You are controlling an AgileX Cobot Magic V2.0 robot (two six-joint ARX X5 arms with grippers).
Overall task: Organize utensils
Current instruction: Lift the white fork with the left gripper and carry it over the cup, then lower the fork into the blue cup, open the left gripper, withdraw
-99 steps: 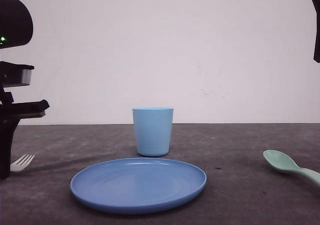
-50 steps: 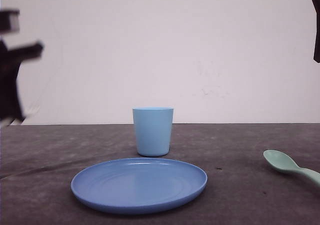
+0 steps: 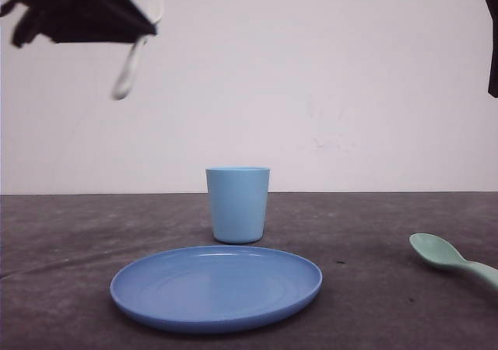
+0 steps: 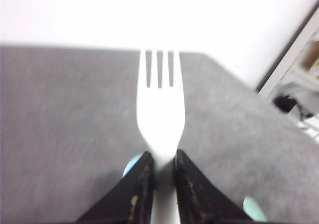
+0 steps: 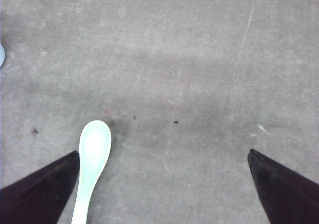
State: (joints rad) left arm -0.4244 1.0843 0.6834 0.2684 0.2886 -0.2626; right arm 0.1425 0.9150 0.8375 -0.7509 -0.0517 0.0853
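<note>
currently: cup [image 3: 238, 204], light blue, upright on the desk [image 3: 373, 225] at centre, just behind the plate [image 3: 216, 286]; its inside cannot be seen from the front. plate, round, blue, flat on the desk, nothing lying on it.

left tool [image 4: 160, 160]: raised high at the left of the front view, well above the desk, blurred; its two dark fingers [image 4: 138, 184] are pinched together on the fork [image 4: 160, 114], clamped on the neck just below the head. in the front view the fork [image 3: 131, 58] shows as a pale blurred streak hanging slantwise under the tool, its long axis tilted, the lower end toward the left. in the left wrist view the fork's long axis runs straight out from between the fingers, tines pointing away from the tool, over grey desk.

right tool [image 5: 164, 184]: fingers spread wide apart, gripping nothing, hanging above the desk; the right arm [image 3: 492, 39] shows as a dark edge at the upper right of the front view.

spoon [image 3: 451, 259]: mint-green, lying flat on the desk at the right, well apart from the plate, bowl toward the centre of the desk, handle running off to the right. in the right wrist view the spoon [image 5: 92, 164] lies just beside one finger [image 5: 35, 194], not touched.
</note>
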